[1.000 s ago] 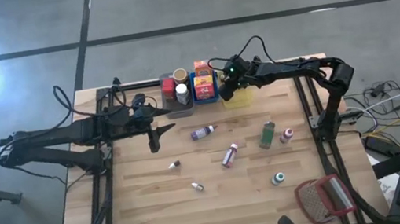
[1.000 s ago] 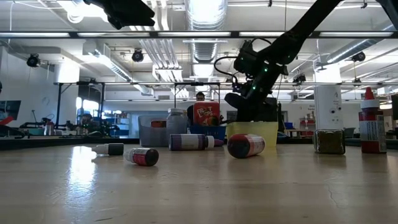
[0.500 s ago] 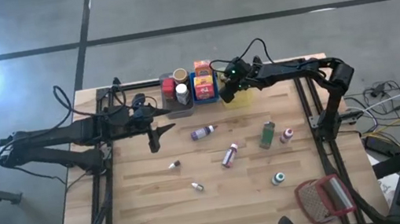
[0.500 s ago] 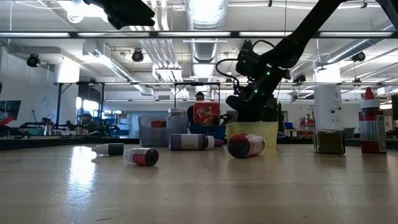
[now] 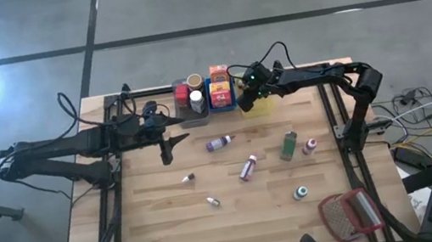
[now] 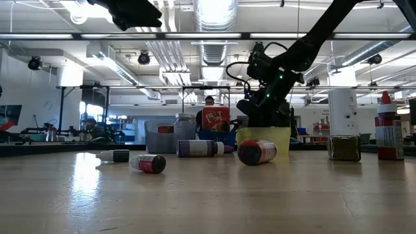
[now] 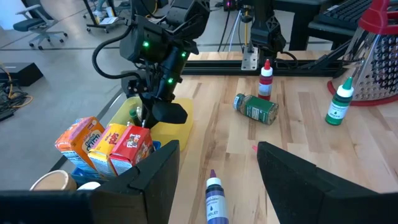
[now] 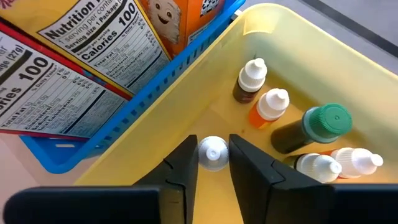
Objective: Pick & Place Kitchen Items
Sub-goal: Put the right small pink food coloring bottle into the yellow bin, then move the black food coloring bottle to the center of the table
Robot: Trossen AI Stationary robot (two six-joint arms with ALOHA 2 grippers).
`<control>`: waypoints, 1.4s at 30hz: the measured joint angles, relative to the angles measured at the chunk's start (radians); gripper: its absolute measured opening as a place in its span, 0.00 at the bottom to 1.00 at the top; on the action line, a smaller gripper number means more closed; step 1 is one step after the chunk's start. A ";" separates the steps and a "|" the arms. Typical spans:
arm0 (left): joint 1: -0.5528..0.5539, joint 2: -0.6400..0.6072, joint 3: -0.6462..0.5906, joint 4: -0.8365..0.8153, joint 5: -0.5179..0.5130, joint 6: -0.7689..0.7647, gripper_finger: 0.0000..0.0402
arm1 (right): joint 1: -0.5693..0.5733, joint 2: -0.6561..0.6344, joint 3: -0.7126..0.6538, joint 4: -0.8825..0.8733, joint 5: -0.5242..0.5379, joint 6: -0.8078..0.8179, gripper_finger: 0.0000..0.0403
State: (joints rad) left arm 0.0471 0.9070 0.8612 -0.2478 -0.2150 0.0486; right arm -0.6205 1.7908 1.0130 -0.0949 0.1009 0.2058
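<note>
Shifted slightly inward over the yellow bin [image 8: 292, 37] since a second ago: right gripper [image 8: 212, 163], fingers pinching a white-capped bottle [image 8: 212, 152] just above the bin floor (five small bottles already inside). Hovering beside the grey bin [image 5: 186, 117], parted and empty: left gripper [image 5: 166, 154].

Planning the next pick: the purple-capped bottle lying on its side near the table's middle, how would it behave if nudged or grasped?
The purple-capped bottle lies on its side with a round body, so a nudge would probably roll it. It looks small and likely light, so it may skid away from a gripper finger. Its smooth, seemingly plastic surface could slip in a loose grip.
</note>
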 joint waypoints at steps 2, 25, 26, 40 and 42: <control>0.000 0.000 0.000 0.000 0.000 0.000 0.55 | 0.000 0.000 0.000 -0.001 0.000 -0.001 0.18; 0.000 0.000 0.000 0.000 0.000 0.000 0.55 | 0.000 0.000 -0.020 -0.003 -0.026 -0.008 0.22; 0.000 0.000 0.000 0.000 0.000 0.000 0.55 | 0.000 0.000 -0.020 -0.003 -0.026 -0.008 0.23; 0.000 0.000 0.000 0.000 0.000 0.000 0.55 | 0.000 0.000 -0.020 0.003 -0.025 -0.020 0.22; 0.000 0.000 0.000 0.000 0.000 0.000 0.55 | 0.000 0.000 -0.020 0.004 -0.023 -0.029 0.20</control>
State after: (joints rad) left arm 0.0468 0.9070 0.8612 -0.2478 -0.2150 0.0483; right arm -0.6201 1.7905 0.9932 -0.0906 0.0782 0.1770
